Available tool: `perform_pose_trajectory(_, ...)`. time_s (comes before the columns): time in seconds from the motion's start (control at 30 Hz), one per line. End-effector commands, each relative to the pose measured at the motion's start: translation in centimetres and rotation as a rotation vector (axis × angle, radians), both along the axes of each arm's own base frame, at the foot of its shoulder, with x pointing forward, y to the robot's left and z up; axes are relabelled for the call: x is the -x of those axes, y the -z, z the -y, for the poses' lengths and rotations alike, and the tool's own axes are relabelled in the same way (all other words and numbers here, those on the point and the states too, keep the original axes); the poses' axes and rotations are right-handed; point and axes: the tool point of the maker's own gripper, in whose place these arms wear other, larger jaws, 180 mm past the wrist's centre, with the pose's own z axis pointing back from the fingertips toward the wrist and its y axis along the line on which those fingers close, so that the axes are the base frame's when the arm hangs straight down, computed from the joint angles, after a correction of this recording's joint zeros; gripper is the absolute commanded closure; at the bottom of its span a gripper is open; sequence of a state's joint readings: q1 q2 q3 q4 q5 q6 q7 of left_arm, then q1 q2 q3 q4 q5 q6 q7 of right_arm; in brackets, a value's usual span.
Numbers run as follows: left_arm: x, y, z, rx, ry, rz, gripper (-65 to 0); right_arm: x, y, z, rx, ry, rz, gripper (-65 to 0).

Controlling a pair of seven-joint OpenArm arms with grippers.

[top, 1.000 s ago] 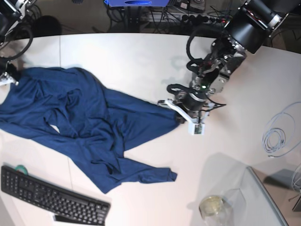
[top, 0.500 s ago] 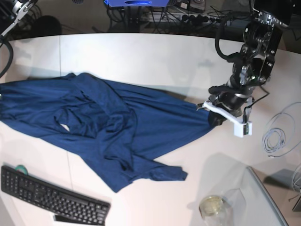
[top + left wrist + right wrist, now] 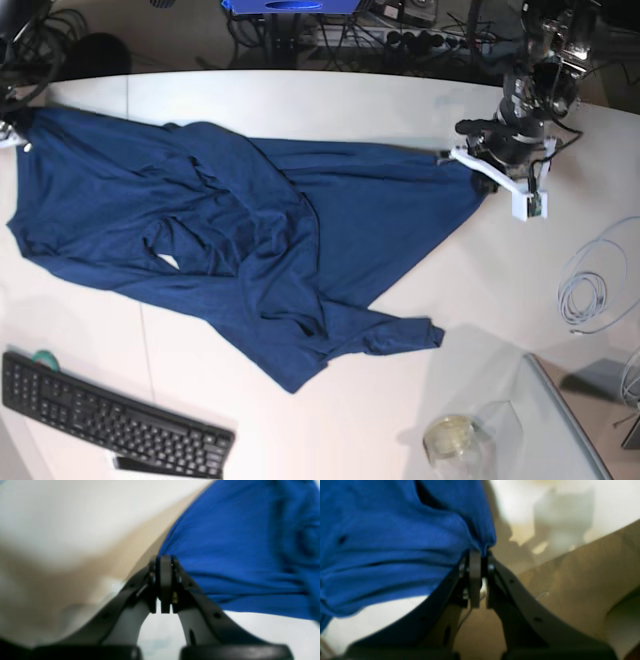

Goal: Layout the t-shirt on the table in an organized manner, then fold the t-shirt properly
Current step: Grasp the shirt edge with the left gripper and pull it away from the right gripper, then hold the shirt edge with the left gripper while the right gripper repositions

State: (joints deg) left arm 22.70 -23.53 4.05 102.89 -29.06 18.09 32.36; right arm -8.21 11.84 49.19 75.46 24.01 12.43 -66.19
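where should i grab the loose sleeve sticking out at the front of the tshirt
Grip the sleeve's outer tip, coming from the bare table beside it. It lies flat and single-layered there, pointing away from the bunched folds, so jaws could probably pinch the hem alone. Both grippers, left and right, are shut on the t-shirt.

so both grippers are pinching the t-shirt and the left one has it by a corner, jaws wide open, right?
Not quite. The left gripper is shut on the t-shirt, not wide open: the left wrist view shows its jaws closed together on the blue cloth's edge. The right gripper is likewise shut on the cloth, seen in the right wrist view.
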Motion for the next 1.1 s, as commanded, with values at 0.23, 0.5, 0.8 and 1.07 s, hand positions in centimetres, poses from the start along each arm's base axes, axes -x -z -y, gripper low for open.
perform_pose_trajectory(0.23,-0.9,-0.8,0.4,-0.071,0.013,0.061,0.0,0.0,0.2,0.7,-0.001,0.019,0.01,-18.0)
perform_pose_trajectory(0.5,-0.9,-0.8,0.3,-0.075,0.015,0.061,0.0,-4.4,-6.7,3.8,0.264,-0.091,0.241,-41.7)
perform_pose_trajectory(0.8,-0.9,-0.9,0.3,-0.079,0.016,0.062,0.0,-13.8,-5.0,3.5,0.255,-0.304,0.354,-41.7)
perform_pose_trajectory(1.07,-1.0,-1.0,-0.2,-0.087,0.006,0.065,0.0,-16.3,-1.8,5.1,0.243,-0.314,0.321,-39.3)
